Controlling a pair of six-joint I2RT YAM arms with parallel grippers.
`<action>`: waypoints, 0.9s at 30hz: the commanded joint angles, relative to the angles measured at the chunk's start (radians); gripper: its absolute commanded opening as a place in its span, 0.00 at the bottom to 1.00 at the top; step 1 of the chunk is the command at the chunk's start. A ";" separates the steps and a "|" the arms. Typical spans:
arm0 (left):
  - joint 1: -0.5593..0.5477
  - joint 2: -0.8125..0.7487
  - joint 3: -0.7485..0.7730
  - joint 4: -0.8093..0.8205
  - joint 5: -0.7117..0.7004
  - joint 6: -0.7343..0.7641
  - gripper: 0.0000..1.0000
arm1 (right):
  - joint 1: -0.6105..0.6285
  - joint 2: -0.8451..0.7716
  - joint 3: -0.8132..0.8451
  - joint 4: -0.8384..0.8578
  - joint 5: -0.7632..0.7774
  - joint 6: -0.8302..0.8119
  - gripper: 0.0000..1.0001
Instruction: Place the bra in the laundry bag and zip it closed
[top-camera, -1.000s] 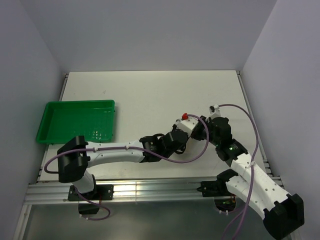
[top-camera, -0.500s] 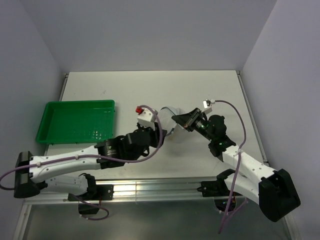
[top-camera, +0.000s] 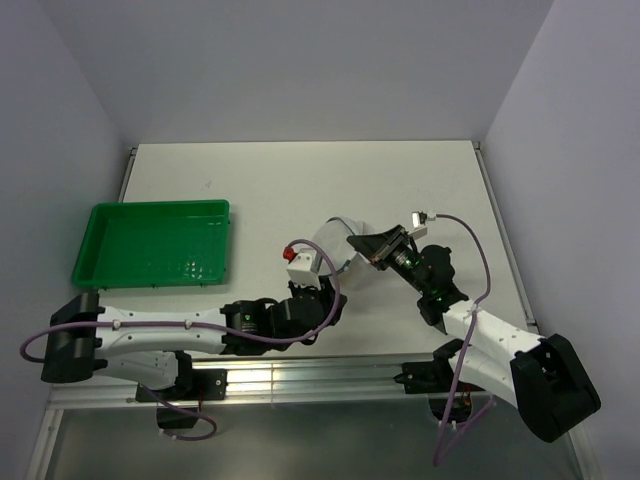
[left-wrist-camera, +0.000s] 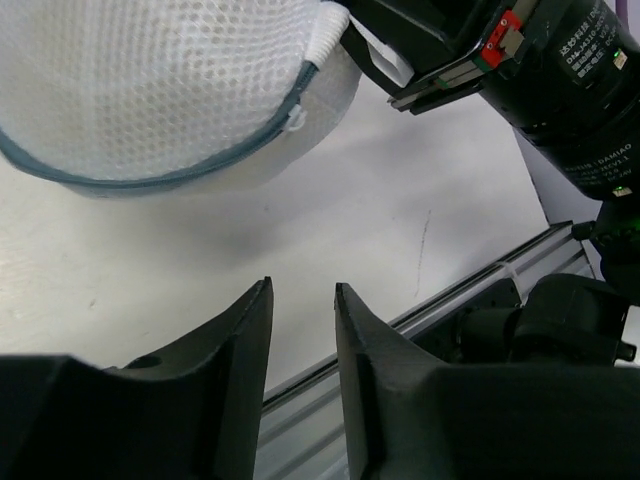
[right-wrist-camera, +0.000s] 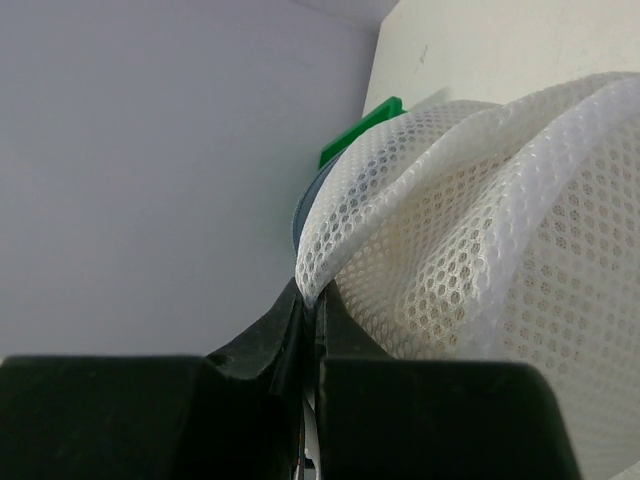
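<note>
The laundry bag is a white mesh pouch with dark blue zipper trim, held up off the table near the middle. My right gripper is shut on a fold of its mesh at the bag's right edge; in the right wrist view the jaws pinch the mesh. My left gripper is below and nearer than the bag, apart from it. In the left wrist view its jaws stand a little apart and empty, with the bag above them. The bra shows in no view.
A green plastic tray stands at the left of the table; its corner shows in the right wrist view. The right arm's wrist is close to the right of my left gripper. The aluminium rail runs along the near edge.
My left arm has drawn back from the right gripper toward the near side. The bag, hidden under both wrists a second ago, now hangs in the open from the right gripper.
</note>
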 joint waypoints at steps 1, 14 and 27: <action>-0.003 0.057 0.030 0.142 -0.015 -0.052 0.38 | 0.009 -0.027 -0.011 0.059 0.032 -0.021 0.00; 0.063 0.180 0.013 0.323 -0.099 -0.081 0.48 | 0.009 -0.026 -0.044 0.089 0.019 -0.013 0.00; 0.131 0.240 0.015 0.431 -0.033 -0.064 0.47 | 0.006 -0.076 -0.063 0.063 0.032 -0.036 0.00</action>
